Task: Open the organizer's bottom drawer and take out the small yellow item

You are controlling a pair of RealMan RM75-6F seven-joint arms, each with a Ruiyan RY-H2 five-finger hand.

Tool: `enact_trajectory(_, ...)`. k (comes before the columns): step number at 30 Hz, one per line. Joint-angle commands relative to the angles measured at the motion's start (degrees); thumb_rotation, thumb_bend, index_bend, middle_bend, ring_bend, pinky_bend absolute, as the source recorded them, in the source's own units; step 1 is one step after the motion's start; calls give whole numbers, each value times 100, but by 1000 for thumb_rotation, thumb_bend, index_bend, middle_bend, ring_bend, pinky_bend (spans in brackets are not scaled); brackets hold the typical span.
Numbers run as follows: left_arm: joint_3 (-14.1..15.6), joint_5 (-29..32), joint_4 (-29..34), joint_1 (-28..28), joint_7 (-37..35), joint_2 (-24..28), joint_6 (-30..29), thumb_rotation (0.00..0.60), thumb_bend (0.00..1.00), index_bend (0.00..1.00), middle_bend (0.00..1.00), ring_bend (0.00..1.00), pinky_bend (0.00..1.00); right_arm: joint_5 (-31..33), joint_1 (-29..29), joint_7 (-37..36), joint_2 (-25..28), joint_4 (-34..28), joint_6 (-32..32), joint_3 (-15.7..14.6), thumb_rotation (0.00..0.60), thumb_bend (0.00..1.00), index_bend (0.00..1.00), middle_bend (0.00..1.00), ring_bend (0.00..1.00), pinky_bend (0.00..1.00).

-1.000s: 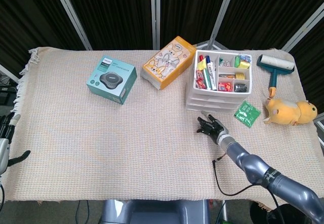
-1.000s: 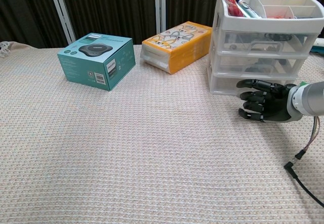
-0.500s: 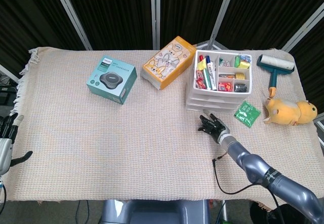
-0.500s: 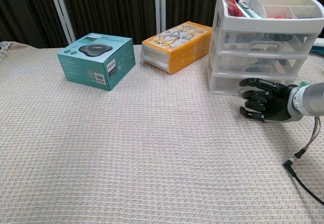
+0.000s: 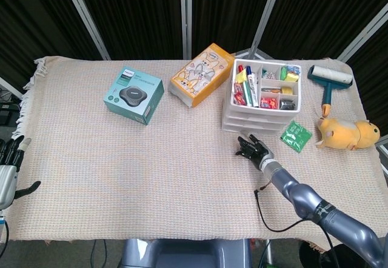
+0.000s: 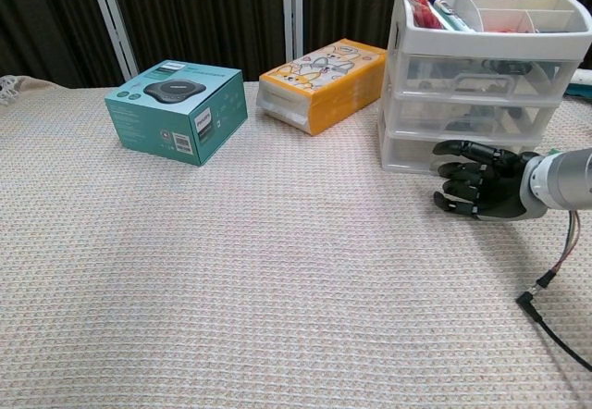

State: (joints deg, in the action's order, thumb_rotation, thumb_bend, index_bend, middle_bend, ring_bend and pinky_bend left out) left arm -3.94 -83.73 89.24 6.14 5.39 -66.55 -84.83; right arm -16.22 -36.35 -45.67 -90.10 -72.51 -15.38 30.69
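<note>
White plastic, three drawers stacked: your organizer (image 6: 481, 85) stands right of centre near the far edge of the woven mat (image 5: 121, 159), and its bottom drawer (image 6: 412, 153) is closed. You cannot see the small yellow item inside it from either camera. The open top tray (image 5: 264, 86) holds markers in its left compartment and small yellow, red and dark bits in the right ones.

Your right hand (image 6: 481, 187) sits low just in front of the bottom drawer, fingers curled and holding nothing; whether the fingertips (image 6: 450, 148) touch the drawer front you cannot tell. Against half a second ago it lies slightly further left, no closer to a grasp. Your left hand (image 5: 9, 168) hangs off the mat's left edge, fingers spread, empty, no higher than a second ago.

Beside the organizer lie an orange box (image 5: 201, 75) and, further left, a teal box (image 5: 134, 96).
</note>
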Motion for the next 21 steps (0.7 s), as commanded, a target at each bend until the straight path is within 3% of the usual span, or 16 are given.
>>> enact_trajectory(1, 5, -3, 5, -2, -6, 5, -1, 600, 152, 0, 0, 0, 0, -28, 18, -15, -11, -31, 32, -21, 600, 323, 238, 812, 851, 604)
enact_trajectory(14, 39, -55, 57, -23, -53, 42, -35, 600, 152, 0, 0, 0, 0, -428, 298, 5, -14, -356, 113, -60, 600, 323, 246, 805, 846, 602)
enact_trajectory(21, 74, -135, 98, -44, -60, 57, -92, 600, 152, 0, 0, 0, 0, -814, 614, 64, 19, -713, -230, 16, 600, 316, 158, 755, 811, 584)
